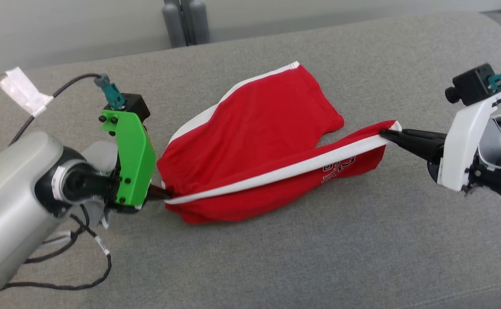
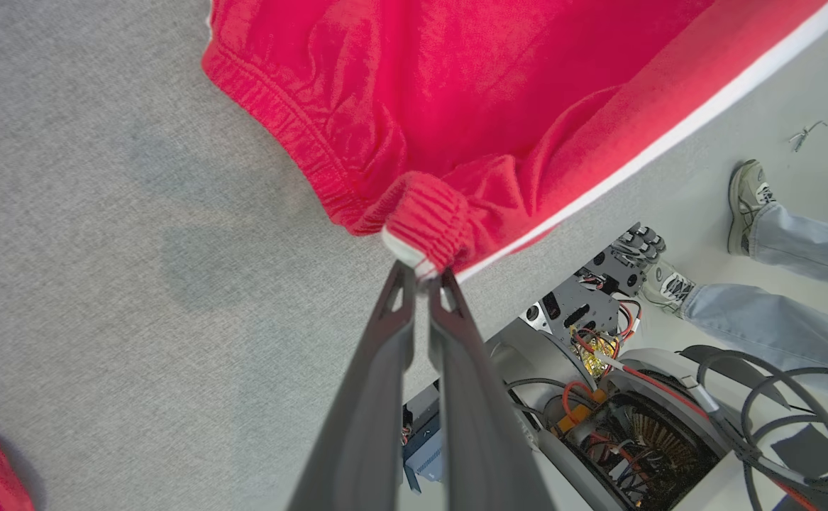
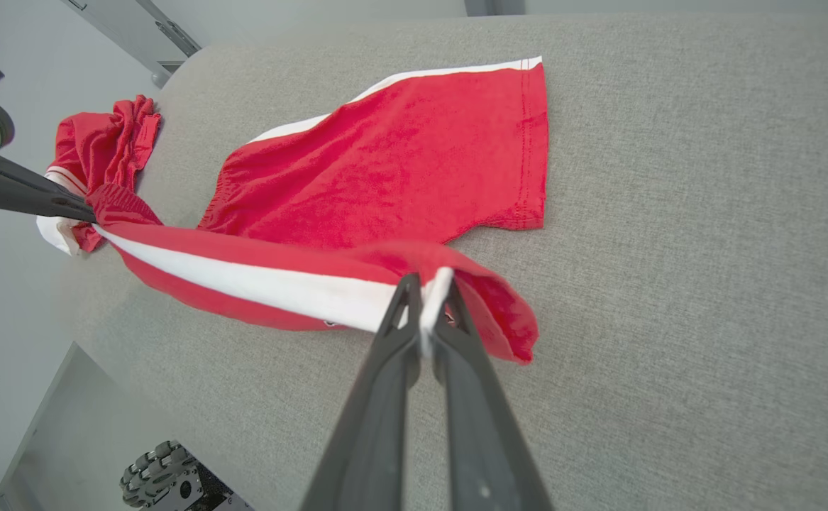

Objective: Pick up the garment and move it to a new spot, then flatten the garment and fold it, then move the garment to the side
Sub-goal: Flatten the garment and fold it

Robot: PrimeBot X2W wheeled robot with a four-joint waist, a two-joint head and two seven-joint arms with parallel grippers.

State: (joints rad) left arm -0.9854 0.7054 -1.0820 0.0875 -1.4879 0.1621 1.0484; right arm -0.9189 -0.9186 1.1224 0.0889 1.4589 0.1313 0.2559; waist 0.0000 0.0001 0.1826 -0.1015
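Note:
The garment (image 1: 259, 141) is a pair of red shorts with white side stripes, on a grey padded surface (image 1: 319, 257). One leg lies flat toward the back; the near side is stretched taut and lifted between my two grippers. My left gripper (image 1: 162, 195) is shut on the gathered elastic waistband corner (image 2: 424, 231), and the left wrist view has the fingertips (image 2: 424, 273) pinching it. My right gripper (image 1: 385, 134) is shut on the white-striped hem of the other leg, its fingers (image 3: 424, 291) closed over the stripe of the garment (image 3: 399, 163).
A second bunch of red cloth (image 3: 112, 131) lies beyond the left gripper near the surface's left end. White tape (image 1: 20, 90) sticks at the back left. Below the front edge are my base with wiring (image 2: 633, 426) and a person's legs in jeans (image 2: 775, 234).

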